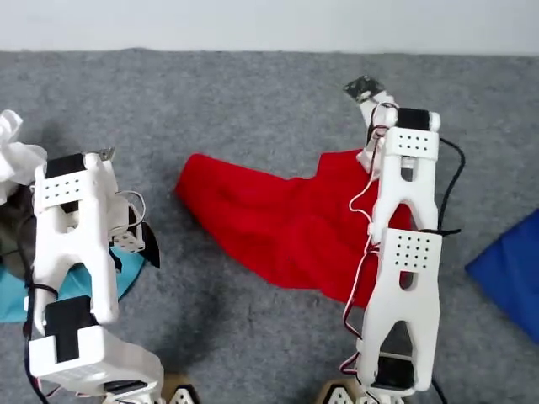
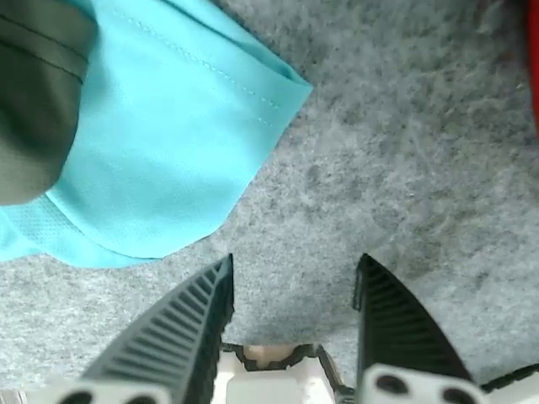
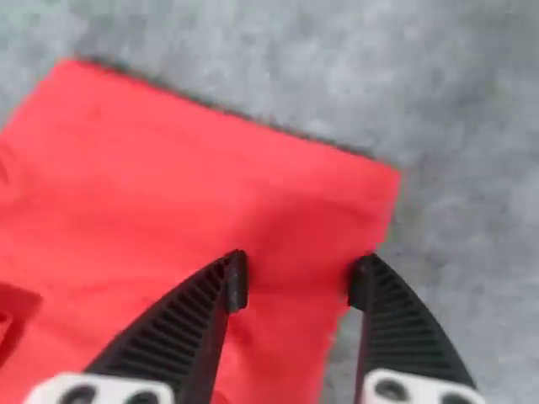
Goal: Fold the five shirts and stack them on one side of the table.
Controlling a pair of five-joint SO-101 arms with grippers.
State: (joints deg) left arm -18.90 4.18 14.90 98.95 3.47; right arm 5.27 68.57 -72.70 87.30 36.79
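Note:
A red shirt [image 1: 269,223] lies crumpled and spread across the middle of the grey felt table. My right gripper [image 3: 299,282] hangs open just above a squared corner of the red shirt [image 3: 168,194], with nothing between its fingers. At the left, a teal shirt [image 1: 76,282] lies under the left arm with a dark shirt [image 1: 13,236] on it and a white shirt [image 1: 13,156] behind. My left gripper [image 2: 295,269] is open over bare felt, just off the rounded edge of the teal shirt [image 2: 160,143]. A blue shirt [image 1: 509,269] lies at the right edge.
Grey felt [image 1: 253,101] covers the whole table up to a pale wall at the back. Bare felt lies behind the red shirt and in front of it between the two arm bases.

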